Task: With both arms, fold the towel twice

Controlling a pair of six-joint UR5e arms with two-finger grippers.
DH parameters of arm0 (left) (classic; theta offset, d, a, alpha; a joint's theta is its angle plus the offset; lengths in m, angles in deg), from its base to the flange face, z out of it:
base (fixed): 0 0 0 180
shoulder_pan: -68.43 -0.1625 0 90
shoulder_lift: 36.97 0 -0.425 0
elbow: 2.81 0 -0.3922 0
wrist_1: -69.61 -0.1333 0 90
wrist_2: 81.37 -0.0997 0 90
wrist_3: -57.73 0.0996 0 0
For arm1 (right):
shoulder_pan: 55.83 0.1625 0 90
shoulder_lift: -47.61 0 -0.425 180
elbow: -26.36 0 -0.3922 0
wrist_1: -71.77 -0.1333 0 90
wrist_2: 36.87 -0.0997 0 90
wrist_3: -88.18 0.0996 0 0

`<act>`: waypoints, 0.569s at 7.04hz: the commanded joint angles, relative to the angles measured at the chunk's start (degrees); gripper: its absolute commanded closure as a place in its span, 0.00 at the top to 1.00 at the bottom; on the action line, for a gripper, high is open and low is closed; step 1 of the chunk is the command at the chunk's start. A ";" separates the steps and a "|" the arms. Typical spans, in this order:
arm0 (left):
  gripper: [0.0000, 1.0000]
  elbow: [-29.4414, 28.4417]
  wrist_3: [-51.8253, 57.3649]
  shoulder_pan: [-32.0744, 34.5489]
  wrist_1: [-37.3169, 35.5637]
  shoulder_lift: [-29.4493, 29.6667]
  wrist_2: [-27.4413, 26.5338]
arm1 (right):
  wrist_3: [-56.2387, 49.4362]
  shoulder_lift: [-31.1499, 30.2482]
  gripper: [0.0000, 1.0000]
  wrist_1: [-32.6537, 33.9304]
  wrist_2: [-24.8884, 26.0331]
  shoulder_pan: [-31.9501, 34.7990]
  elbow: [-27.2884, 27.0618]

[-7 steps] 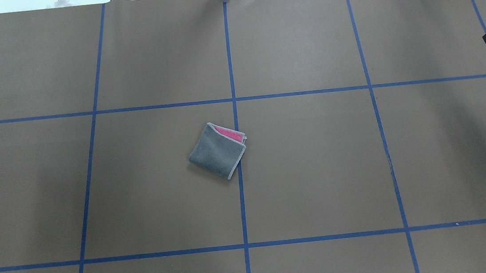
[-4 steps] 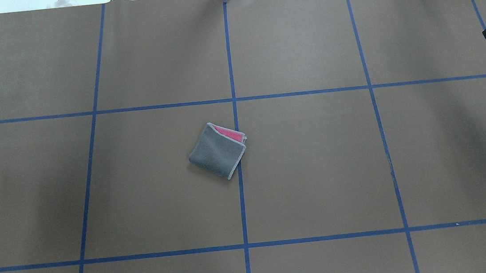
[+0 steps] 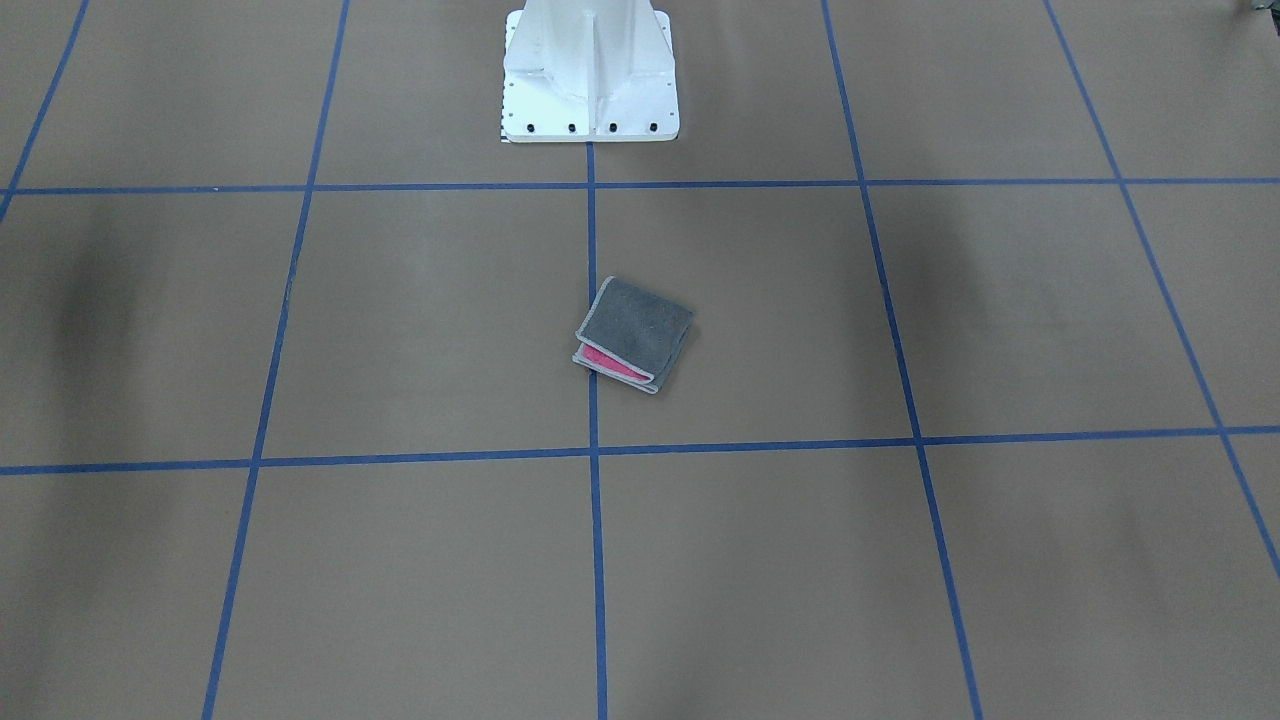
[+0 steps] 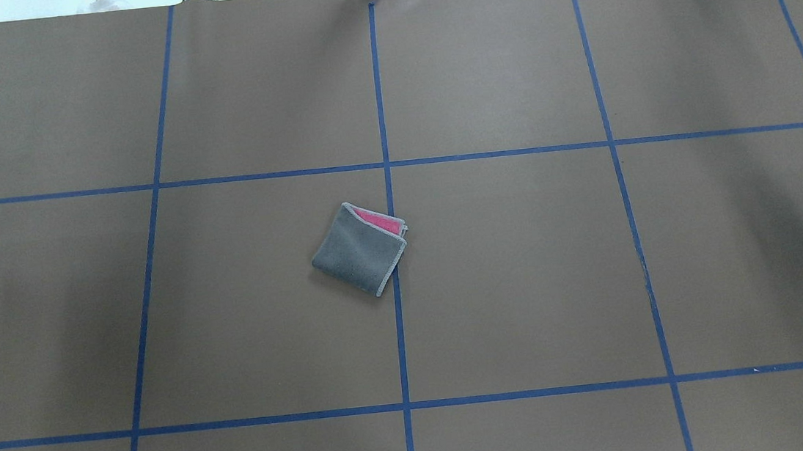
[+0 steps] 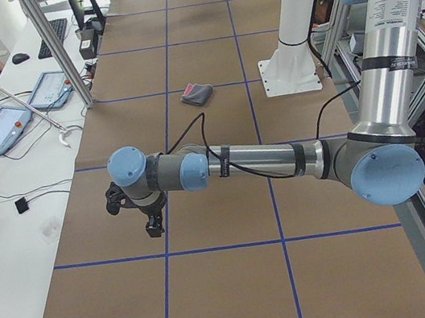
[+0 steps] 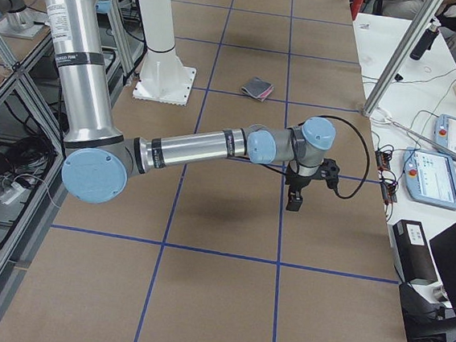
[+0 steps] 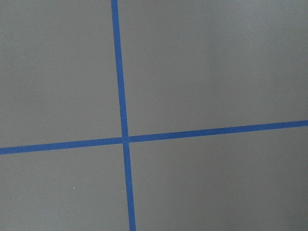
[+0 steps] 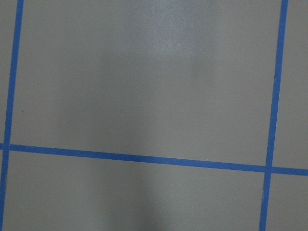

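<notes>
Lying just left of the centre tape line (image 4: 380, 110) in the overhead view, the towel (image 4: 360, 250) is a compact grey square with pink peeking along its upper-right edge; both folds appear done. The left gripper (image 5: 153, 226), lower left of the left side view, and the right gripper (image 6: 294, 200), right of centre in the right side view, hang over bare table (image 4: 525, 280), well apart from the towel. Whether either pair of fingers is spread or pressed together cannot be told. Risk: the layers sit unevenly and unweighted, so the top one could spring open, and a return pass might drag them apart.
</notes>
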 commanded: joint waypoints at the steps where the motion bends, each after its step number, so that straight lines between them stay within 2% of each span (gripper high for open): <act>1: 1.00 0.12 0.06 0.01 0.36 0.28 0.00 | 0.26 -0.42 1.00 -0.32 -0.35 1.35 1.12; 4: 1.00 1.09 0.15 0.01 0.44 0.72 0.00 | -0.26 -0.86 1.00 -0.41 -2.47 3.74 1.82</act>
